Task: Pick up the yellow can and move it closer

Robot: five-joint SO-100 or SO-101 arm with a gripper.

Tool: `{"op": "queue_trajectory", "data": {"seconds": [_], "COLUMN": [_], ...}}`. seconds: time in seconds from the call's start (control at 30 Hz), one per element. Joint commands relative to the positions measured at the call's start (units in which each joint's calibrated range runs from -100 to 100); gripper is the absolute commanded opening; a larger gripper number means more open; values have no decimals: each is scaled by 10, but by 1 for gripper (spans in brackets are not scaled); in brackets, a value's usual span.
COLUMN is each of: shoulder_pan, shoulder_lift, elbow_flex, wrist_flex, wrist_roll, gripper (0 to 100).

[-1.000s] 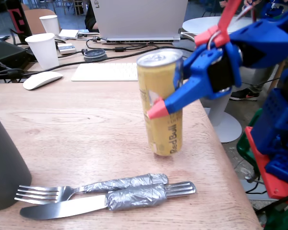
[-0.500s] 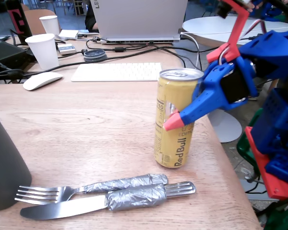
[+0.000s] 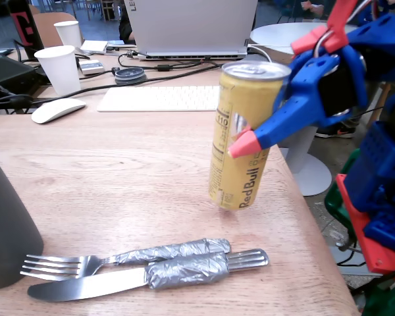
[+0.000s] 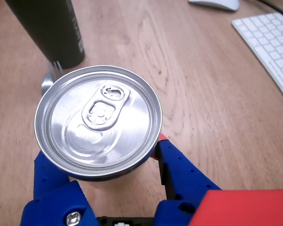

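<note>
Blue plastic pincer point(image 3: 245, 135) clamped on tall yellow-gold aluminium can point(image 3: 240, 141), centre-right of fixed view, tilted, seemingly lifted just clear of wooden tabletop point(image 3: 118, 171). Wrist view confirms: silver lid point(image 4: 98, 121) between both jaws. Pick done. Left: carry nearer, toward foil-wrapped fork and knife point(image 3: 145, 264) at bottom, set down, release.

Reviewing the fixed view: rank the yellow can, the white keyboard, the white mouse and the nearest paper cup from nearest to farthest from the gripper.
1. yellow can, held in the gripper
2. white keyboard, behind-left
3. white mouse, far left
4. paper cup, far left, behind the mouse
</note>
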Motion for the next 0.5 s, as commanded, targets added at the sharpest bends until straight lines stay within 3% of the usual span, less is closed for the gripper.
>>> {"op": "queue_trajectory", "data": {"seconds": [0.0,0.1,0.37,0.47], "shoulder_pan": [0,2,0,0], "shoulder_lift": [-7,-6,-9,-9], "elbow_flex": [-73,-81,-2,69], "wrist_flex": [26,119,116,52], "wrist_roll": [25,21,20,20], "gripper": [26,26,26,26]}}
